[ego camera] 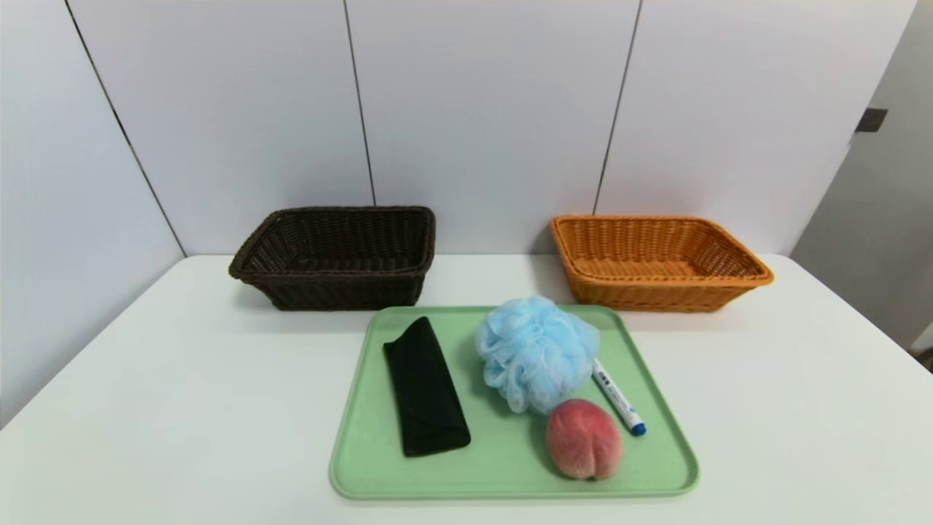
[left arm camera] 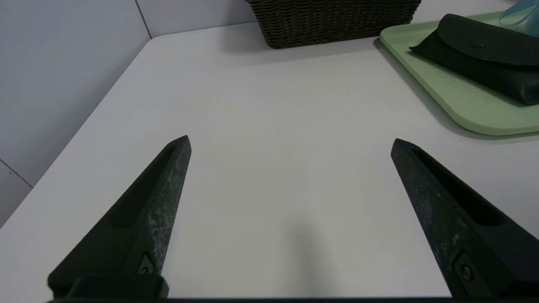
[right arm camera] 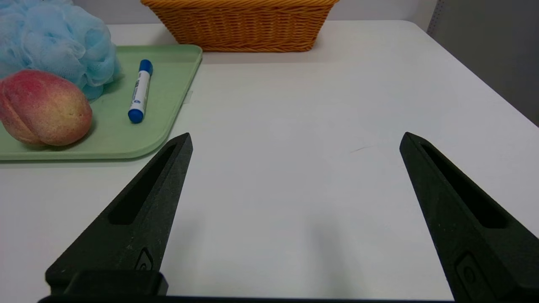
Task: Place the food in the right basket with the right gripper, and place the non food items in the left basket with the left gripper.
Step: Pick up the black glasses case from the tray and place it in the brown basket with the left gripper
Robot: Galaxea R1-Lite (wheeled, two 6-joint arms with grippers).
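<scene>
Peach (ego camera: 584,440), one, pink-red, resting at the near right of a green tray (ego camera: 510,491). Mesh pouf (ego camera: 536,353), light blue, one, just beyond it toward the far edge. Marker (ego camera: 616,394), white with blue cap, at the tray's right, beside the pouf. Pouch (ego camera: 428,394), black, with a flap, on the tray's left. Baskets, two, at the far side of the table (ego camera: 182,379): dark basket (ego camera: 346,292) left, orange basket (ego camera: 660,295) right. Left gripper (left arm camera: 290,145), over the table left of the tray, fingers wide, nothing held; right gripper (right arm camera: 297,142), over the table right of the tray, likewise wide and bare. Sorting seems unstarted: peach due for the orange basket, three other articles for the dark one. Cut off: both arms in the head view. Hard to make out: whether pouf and peach touch.
</scene>
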